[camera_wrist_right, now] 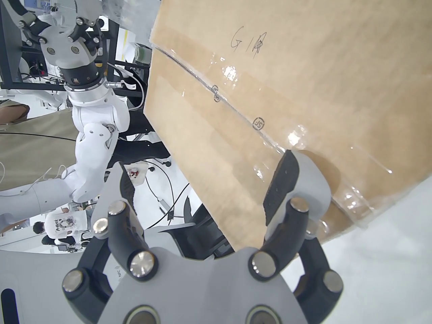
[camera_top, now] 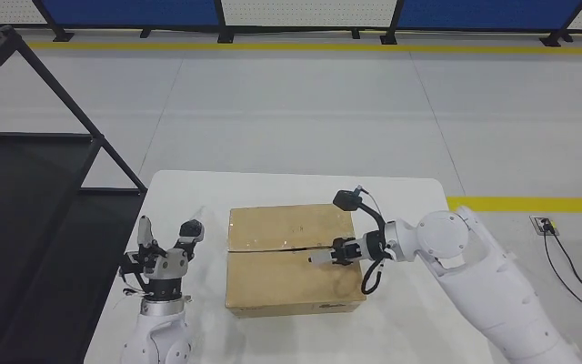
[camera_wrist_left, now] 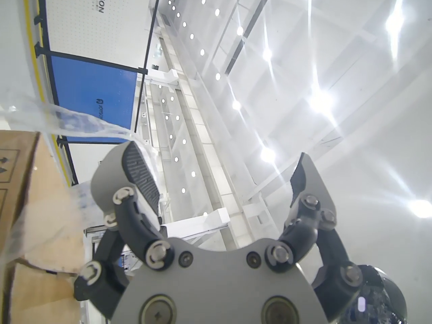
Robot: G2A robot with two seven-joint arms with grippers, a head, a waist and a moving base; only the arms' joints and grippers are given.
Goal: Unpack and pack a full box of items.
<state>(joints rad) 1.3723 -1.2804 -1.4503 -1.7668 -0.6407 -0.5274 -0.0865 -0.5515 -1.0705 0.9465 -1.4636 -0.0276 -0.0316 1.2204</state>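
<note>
A closed cardboard box [camera_top: 273,273] sits at the centre of a white bench [camera_top: 182,196], seen from above. Both top flaps lie flat. The seam [camera_top: 273,247] between them, covered in glossy clear tape, runs the length of the lid from 9 o'clock to 3 o'clock. The right arm comes in from 3 o'clock, and the right hand [camera_top: 320,258] hangs over the lid a little toward the 3 o'clock side of centre, right on the seam line. This hand is spread and grips nothing. In its wrist view one fingertip [camera_wrist_right: 287,170] lies at the seam and looks to touch the tape, while the other finger stands clear of the cardboard. The left hand [camera_top: 168,232] is off the box at its 9 o'clock side, near the short end and pointing upward. It is also spread wide with nothing between its pads. A strip of clear tape [camera_wrist_left: 84,124] appears to cling to one of its fingers and trails back toward the box. Nothing has been unpacked. The right hand is the nearer one, but it stays still on the lid while the left hand comes in to the 9 o'clock end of the seam.
</note>
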